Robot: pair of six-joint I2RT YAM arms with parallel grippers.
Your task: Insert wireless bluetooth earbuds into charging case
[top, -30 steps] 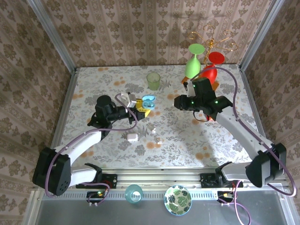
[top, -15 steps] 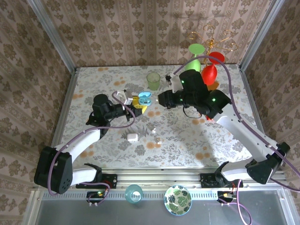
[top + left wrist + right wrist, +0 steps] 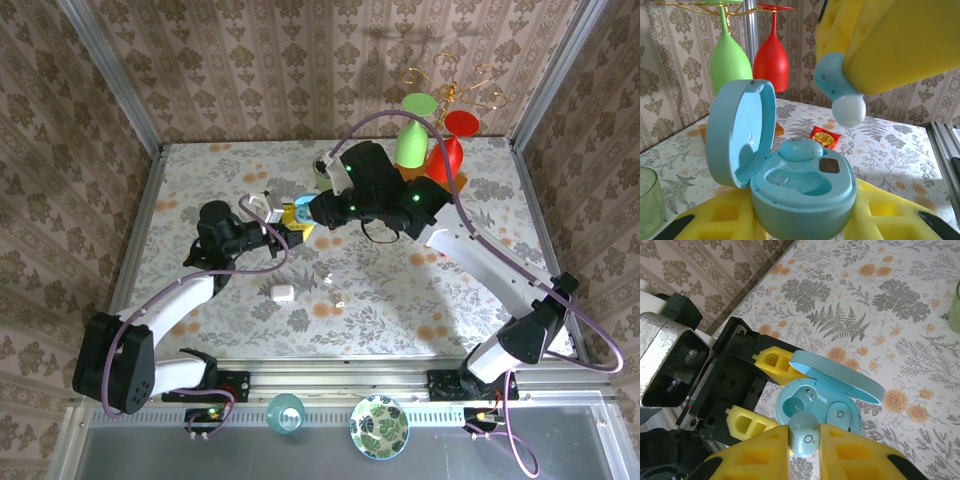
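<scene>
Two dishes sat nearest the arm bases, a teal cup [image 3: 285, 412] and a patterned bowl [image 3: 378, 426], both off the working surface and out of play. Farther in, a white case [image 3: 282, 292] lay on the flowered table [image 3: 200, 170] with tiny white pieces [image 3: 327, 280] just beside it, too small to identify surely.

Beyond those, the left gripper [image 3: 292, 222] was clamped on the pale blue charging case [image 3: 805, 195]. Its yellow fingers [image 3: 715, 220] gripped the base from either side, with the lid [image 3: 740, 135] swung up, apparently to present the sockets steadily to the other arm. One blue earbud [image 3: 801, 149] sat in the far socket; the near socket [image 3: 800, 181] was empty.

Just above the case and apart from it, the right gripper [image 3: 804, 445] was pinched tight on a second earbud [image 3: 839, 87]. The blue body sat between the pads and the white tip hung down, presumably so the tip would enter first. What was left, as I judged it, was a small descent lined up over the empty socket; a slight tilt could leave the bud perched on the rim.

Farthest back stood a green cup [image 3: 649, 200], then a green wine glass [image 3: 730, 60] and a red wine glass [image 3: 771, 62] hanging from the gold rack [image 3: 450, 85].
</scene>
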